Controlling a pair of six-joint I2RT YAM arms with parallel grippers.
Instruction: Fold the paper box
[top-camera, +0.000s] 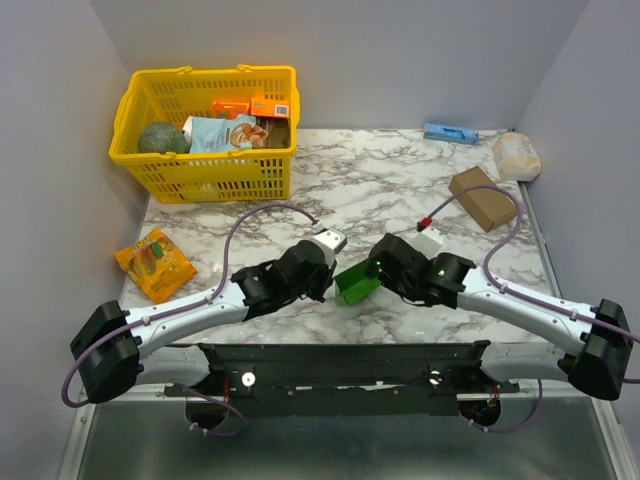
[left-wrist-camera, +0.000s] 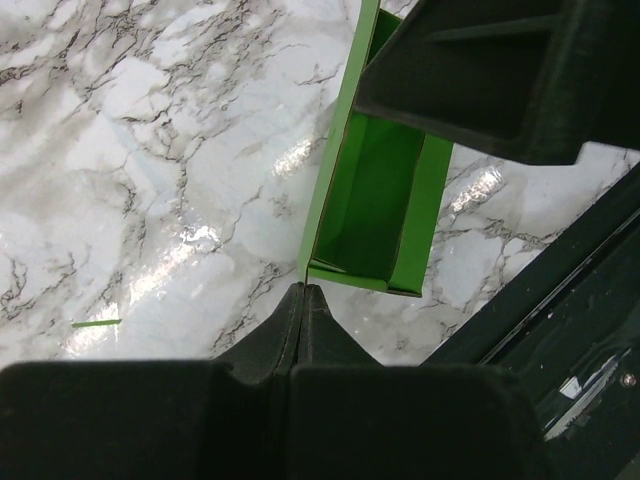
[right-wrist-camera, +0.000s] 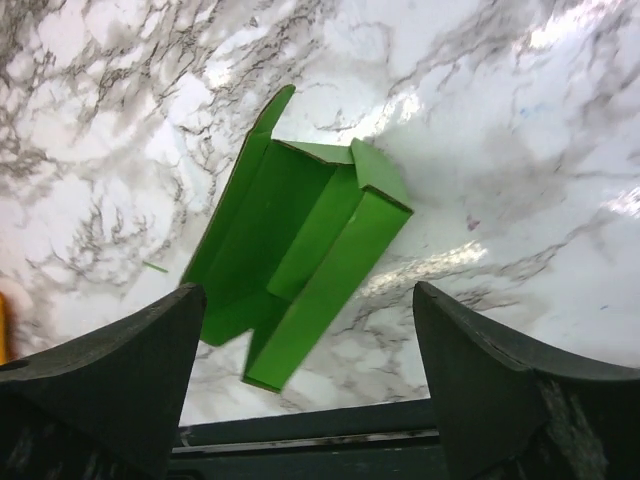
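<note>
1. While the left hand (left-wrist-camera: 303, 296) is clamped shut, its fingertips pinch the bottom corner of one side wall of the paper box (left-wrist-camera: 375, 190).
2. Box runs straight ahead of that hand, open side up.
3. Can't tell if it rests on the marble surface (left-wrist-camera: 150, 150) or is lifted.
4. Right hand (right-wrist-camera: 307, 295) is spread wide, holding nothing.
5. Box sits just ahead of it, centred on the gap, its near left edge right at the left finger.
</note>
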